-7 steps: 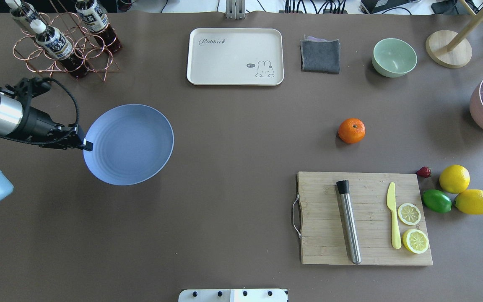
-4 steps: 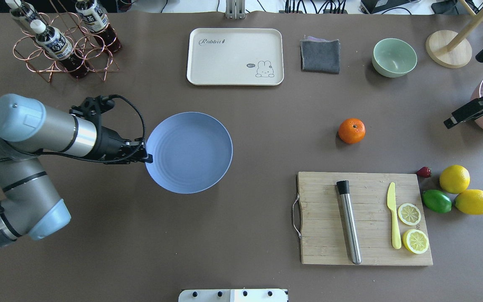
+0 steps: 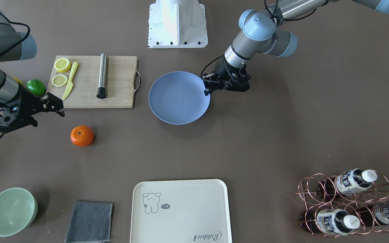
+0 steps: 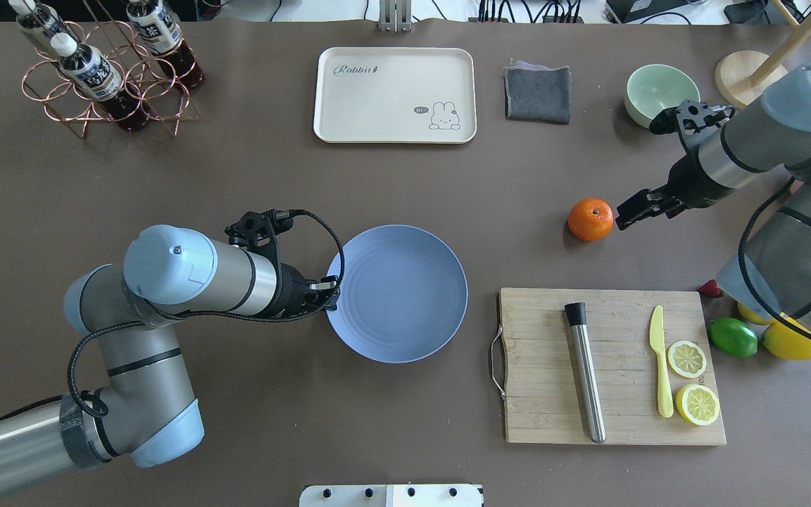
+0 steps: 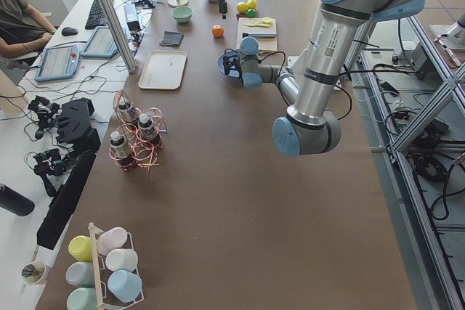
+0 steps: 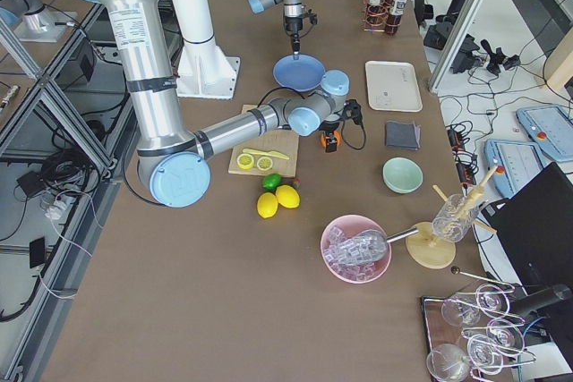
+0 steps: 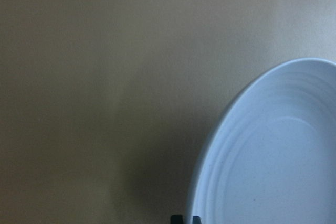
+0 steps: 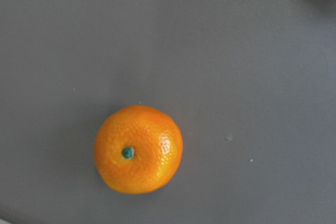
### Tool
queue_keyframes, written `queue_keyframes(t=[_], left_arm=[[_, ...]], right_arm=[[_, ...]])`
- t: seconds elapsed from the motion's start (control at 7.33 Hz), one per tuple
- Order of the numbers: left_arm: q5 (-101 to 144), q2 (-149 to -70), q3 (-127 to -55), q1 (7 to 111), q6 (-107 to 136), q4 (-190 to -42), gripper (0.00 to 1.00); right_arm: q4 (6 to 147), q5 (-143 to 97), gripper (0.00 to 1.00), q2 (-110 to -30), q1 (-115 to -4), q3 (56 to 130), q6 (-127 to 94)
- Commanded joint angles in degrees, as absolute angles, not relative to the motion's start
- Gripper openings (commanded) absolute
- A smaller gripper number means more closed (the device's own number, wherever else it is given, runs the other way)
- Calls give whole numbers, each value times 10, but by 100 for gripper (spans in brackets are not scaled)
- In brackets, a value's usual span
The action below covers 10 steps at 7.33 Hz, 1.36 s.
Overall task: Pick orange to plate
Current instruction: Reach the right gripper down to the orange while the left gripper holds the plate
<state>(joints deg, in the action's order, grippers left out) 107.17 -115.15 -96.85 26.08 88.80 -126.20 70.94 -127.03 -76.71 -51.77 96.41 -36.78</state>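
The orange (image 4: 590, 219) rests on the brown table, right of centre, and fills the lower left of the right wrist view (image 8: 138, 149) with its stem dimple facing up. My right gripper (image 4: 622, 217) hovers just to its right, open, and touches nothing; the front-facing view shows the gripper (image 3: 56, 106) up and to the left of the orange (image 3: 82, 135). The pale-blue plate (image 4: 396, 293) sits near the table's middle, empty. My left gripper (image 4: 331, 296) is shut on the plate's left rim (image 7: 210, 161).
A wooden cutting board (image 4: 539, 352) with a steel muddler, a yellow knife and lemon slices lies just right of the plate. Lemons and a lime (image 4: 733, 337) sit beyond it. A cream tray (image 4: 395, 95), grey cloth (image 4: 537, 93), mint bowl (image 4: 652, 88) and bottle rack (image 4: 110, 70) line the far edge.
My left arm has carried the plate from the table's left side rightwards to near the middle. My right arm has come in from the right edge to beside the orange.
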Motion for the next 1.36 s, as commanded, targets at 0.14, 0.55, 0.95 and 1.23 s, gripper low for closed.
queue_keyframes(t=[0.14, 0.55, 0.95, 1.23], left_arm=[[1067, -1150, -966, 253, 887, -1260, 5], [1046, -1148, -966, 250, 886, -1260, 97], [1029, -1151, -967, 239, 889, -1260, 97], [1031, -1151, -970, 239, 889, -1260, 97]], right_arm=[[707, -1244, 100, -706, -497, 911, -429], [704, -1206, 100, -693, -470, 885, -450], [705, -1195, 100, -695, -458, 882, -442], [705, -1192, 3, -693, -456, 887, -456]])
